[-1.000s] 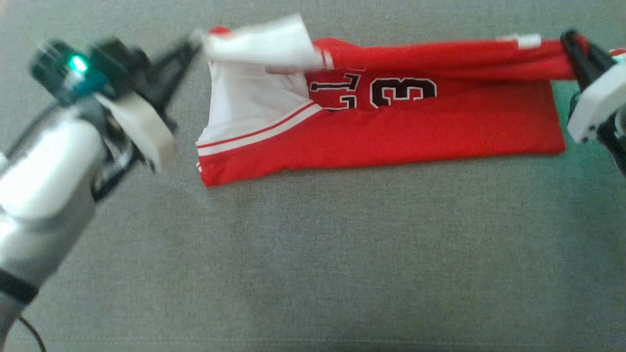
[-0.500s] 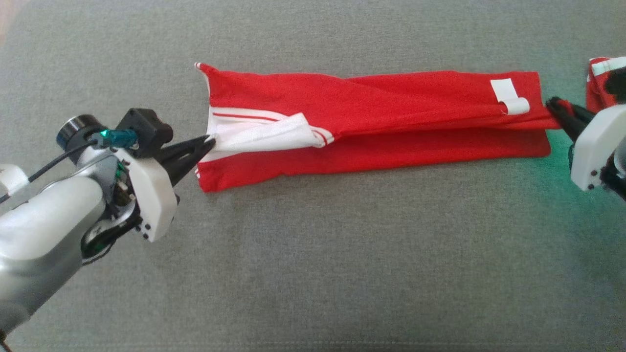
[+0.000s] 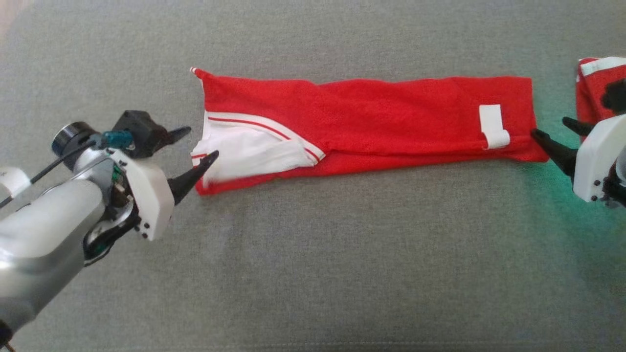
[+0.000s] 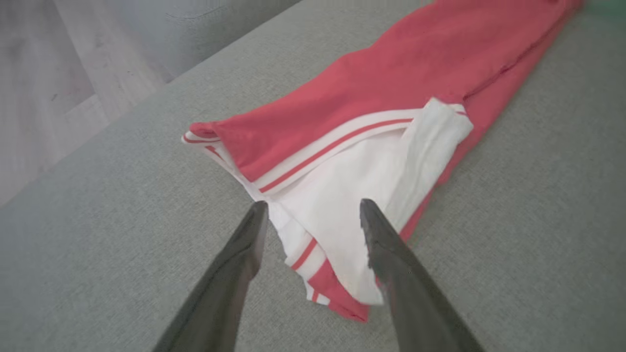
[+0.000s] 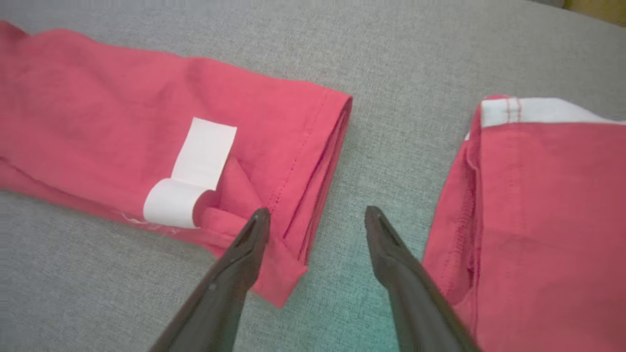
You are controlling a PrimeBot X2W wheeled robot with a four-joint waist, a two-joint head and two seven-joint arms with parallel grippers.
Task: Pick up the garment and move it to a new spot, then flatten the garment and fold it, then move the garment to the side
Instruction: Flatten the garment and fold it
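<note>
The garment (image 3: 391, 112), a red jersey with white and red striped trim, lies folded in a long narrow strip across the grey cushion (image 3: 313, 264). My left gripper (image 3: 201, 143) stands open at its left end, fingers either side of the white inner panel (image 4: 342, 195), holding nothing. My right gripper (image 3: 548, 125) stands open at the right end, just off the hem corner (image 5: 288, 278). In the left wrist view the left gripper (image 4: 313, 204) hovers over the trim edge of the garment (image 4: 391, 73). In the right wrist view the right gripper (image 5: 317, 211) straddles the hem of the garment (image 5: 98, 98).
A second red cloth with a white band (image 3: 599, 83) lies at the far right, close to my right gripper, its stitched side (image 5: 538, 195) beside my right finger. A white tag (image 3: 491, 124) curls near the garment's right hem. Wooden floor (image 4: 49, 73) shows beyond the cushion's left edge.
Both grippers were shut on the garment's ends and have opened, letting go. The carried-over fold has dropped flat onto the layer beneath, leaving a narrow strip.
</note>
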